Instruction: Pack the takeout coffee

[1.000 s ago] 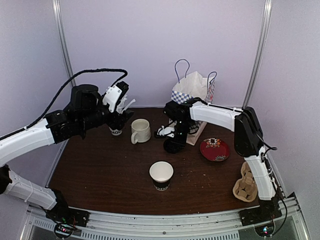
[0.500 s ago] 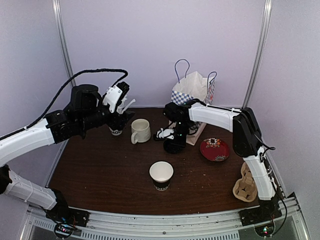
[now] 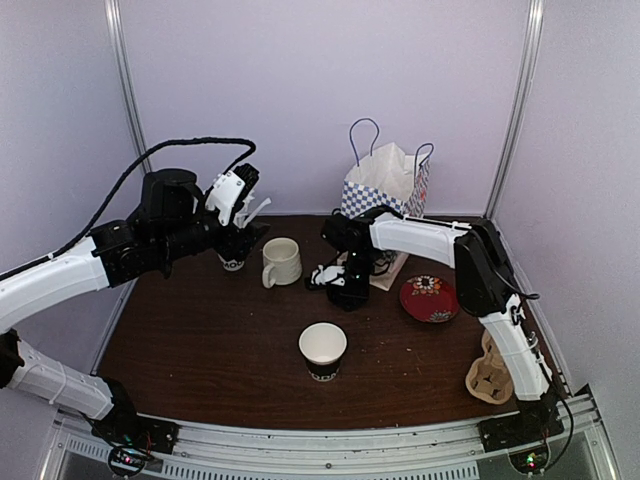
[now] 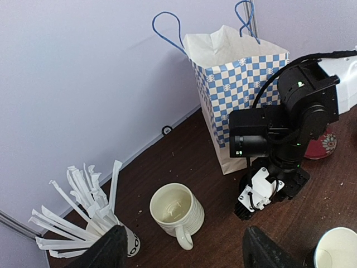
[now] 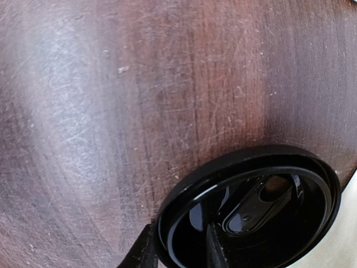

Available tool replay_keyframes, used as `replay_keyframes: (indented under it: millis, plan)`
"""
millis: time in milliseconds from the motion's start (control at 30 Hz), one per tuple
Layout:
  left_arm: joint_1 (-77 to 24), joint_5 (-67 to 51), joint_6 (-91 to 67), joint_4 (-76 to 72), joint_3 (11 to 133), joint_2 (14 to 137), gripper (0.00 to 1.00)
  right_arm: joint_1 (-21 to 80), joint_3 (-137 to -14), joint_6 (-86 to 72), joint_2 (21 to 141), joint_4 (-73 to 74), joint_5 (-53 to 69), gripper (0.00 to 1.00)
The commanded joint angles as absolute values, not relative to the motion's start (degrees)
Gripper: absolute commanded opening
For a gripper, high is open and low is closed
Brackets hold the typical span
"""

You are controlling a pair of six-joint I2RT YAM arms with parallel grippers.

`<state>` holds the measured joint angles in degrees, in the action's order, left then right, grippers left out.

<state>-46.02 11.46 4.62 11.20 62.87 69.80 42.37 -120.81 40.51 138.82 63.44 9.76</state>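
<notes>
My right gripper (image 3: pixel 345 288) is low over the table in front of the bag, closing on the rim of a round black plastic lid (image 5: pixel 251 215). One finger (image 5: pixel 146 251) is outside the rim and the other inside. No cup sits under the lid. A small paper cup (image 3: pixel 322 350), black with a white upper band, stands open and lidless at the front middle; its rim shows in the left wrist view (image 4: pixel 337 248). My left gripper (image 3: pixel 238 232) is open and empty, up over the back left (image 4: pixel 184 258).
A blue-checked paper bag (image 3: pixel 385 190) stands at the back, also in the left wrist view (image 4: pixel 240 89). A cream mug (image 3: pixel 281 261) and a cup of white straws (image 3: pixel 233 258) stand back left. A red plate (image 3: pixel 429 298) and a cardboard cup carrier (image 3: pixel 490 368) are on the right.
My right gripper has moved down a little and is closing on the black lid. The left arm has not moved.
</notes>
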Motion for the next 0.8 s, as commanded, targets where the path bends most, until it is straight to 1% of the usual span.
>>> replay_keyframes:
  millis: [0, 67, 200, 400, 633, 700, 767]
  plan:
    - [-46.0, 10.7, 4.8, 9.5, 63.1, 69.3, 0.73, 43.0, -121.4, 40.2, 139.3, 62.8, 7.0, 0.26]
    - [-46.0, 10.6, 4.8, 9.6, 63.2, 69.3, 0.73, 43.2, -121.5, 39.4, 139.1, 62.9, 6.8, 0.21]
    - [-46.0, 10.8, 5.0, 9.6, 63.1, 69.4, 0.73, 43.3, -122.1, 36.7, 136.4, 63.9, 10.2, 0.15]
    - [-46.0, 11.7, 6.3, 7.3, 62.1, 69.5, 0.72, 43.1, -123.5, 31.2, 128.4, 66.1, 19.7, 0.10]
    - [-45.9, 7.9, 7.3, 0.9, 58.7, 68.3, 0.72, 42.0, -121.0, 23.9, 116.7, 64.6, 41.0, 0.09]
    - [-46.0, 3.1, 8.1, -2.8, 56.9, 67.2, 0.71, 41.2, -119.0, 21.0, 113.2, 62.4, 51.9, 0.10]
    - [-46.0, -5.2, 10.6, -9.6, 52.7, 65.1, 0.71, 40.1, -115.8, 18.1, 109.8, 58.7, 63.2, 0.10]
